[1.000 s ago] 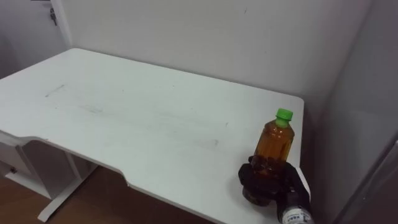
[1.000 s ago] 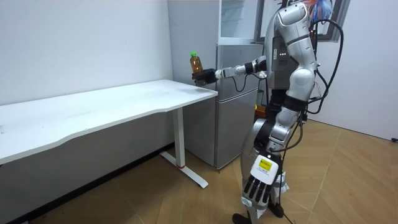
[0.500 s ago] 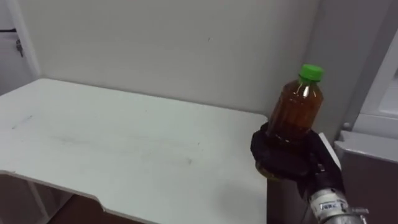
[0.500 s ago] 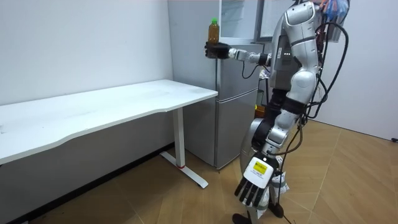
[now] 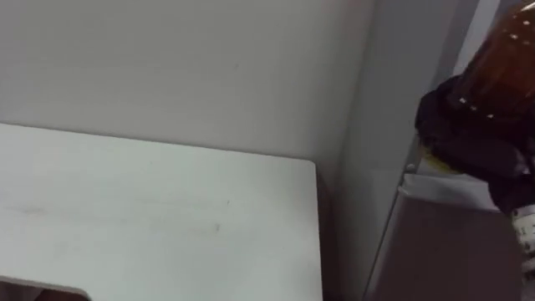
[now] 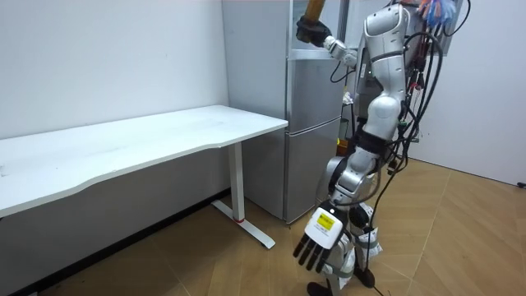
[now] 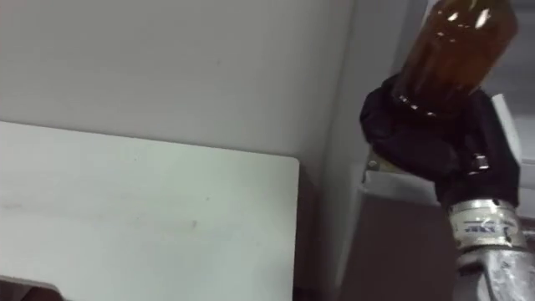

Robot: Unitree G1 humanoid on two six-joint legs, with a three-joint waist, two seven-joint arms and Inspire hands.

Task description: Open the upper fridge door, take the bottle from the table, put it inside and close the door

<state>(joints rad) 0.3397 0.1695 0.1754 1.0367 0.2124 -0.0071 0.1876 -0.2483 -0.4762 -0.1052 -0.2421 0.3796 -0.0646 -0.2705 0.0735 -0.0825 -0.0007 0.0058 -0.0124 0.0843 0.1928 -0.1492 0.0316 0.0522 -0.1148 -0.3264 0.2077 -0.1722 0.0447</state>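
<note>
One bottle [image 7: 456, 42]: amber liquid, upright, held high against the upper part of the grey fridge [image 6: 316, 140], well above the bench [image 7: 125, 209].
Right hand [image 7: 426, 138]: dark fingers curled round the bottle's lower half.
Left hand [image 6: 316, 247]: hangs low at the robot's side, fingers spread, holding nothing.
Robot: stands before the fridge, just past the white bench's end.
</note>
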